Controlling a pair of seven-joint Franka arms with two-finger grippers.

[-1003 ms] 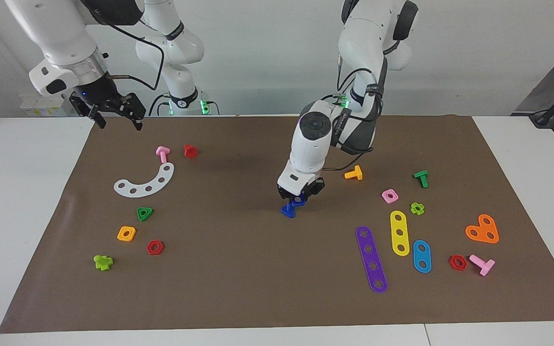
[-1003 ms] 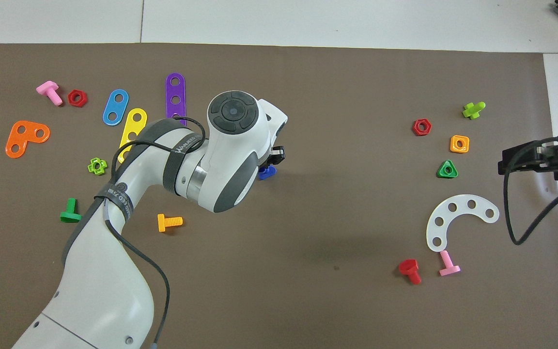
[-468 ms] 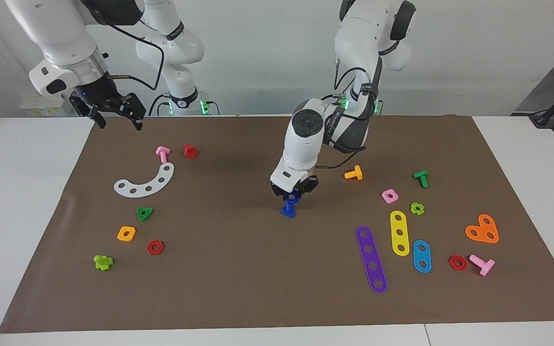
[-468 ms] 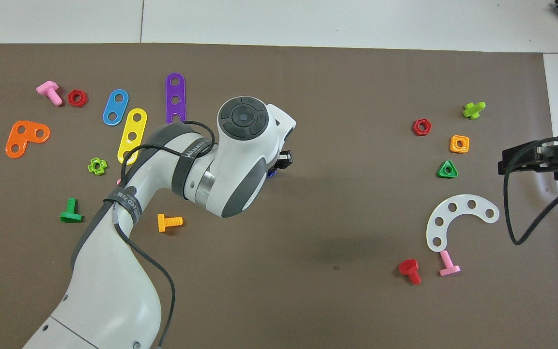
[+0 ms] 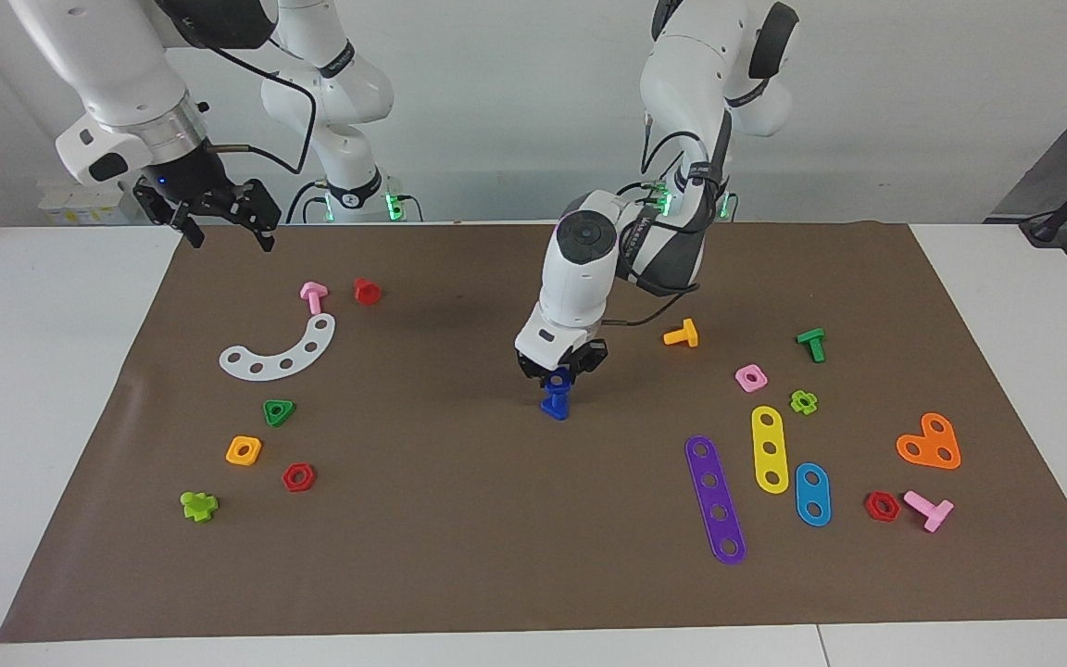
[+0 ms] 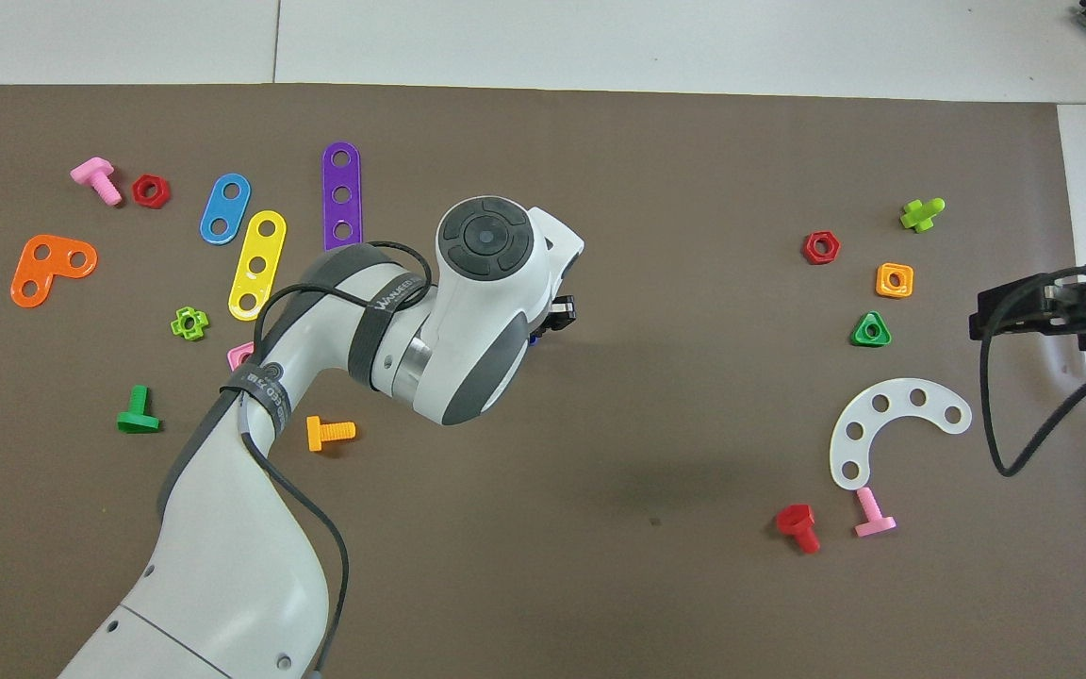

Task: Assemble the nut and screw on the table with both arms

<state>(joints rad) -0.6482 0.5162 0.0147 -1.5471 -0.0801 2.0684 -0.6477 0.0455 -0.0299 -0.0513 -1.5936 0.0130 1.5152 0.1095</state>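
Blue screw point(image 5: 555, 400) upright mid-mat, left claw point(image 5: 559, 374) gripping a blue nut above it.

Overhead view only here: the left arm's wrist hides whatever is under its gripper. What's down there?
Observer: In the facing view, the left gripper sits at the top of a dark-blue screw standing upright, wide end on the mat.
Operator: Anything threaded on it?
Observer: Cannot tell; the gripper holds a separate blue nut, but whether the screw reaches into it isn't clear.
Operator: How high is the right gripper?
Observer: The right gripper waits well above the mat's edge, open and empty.
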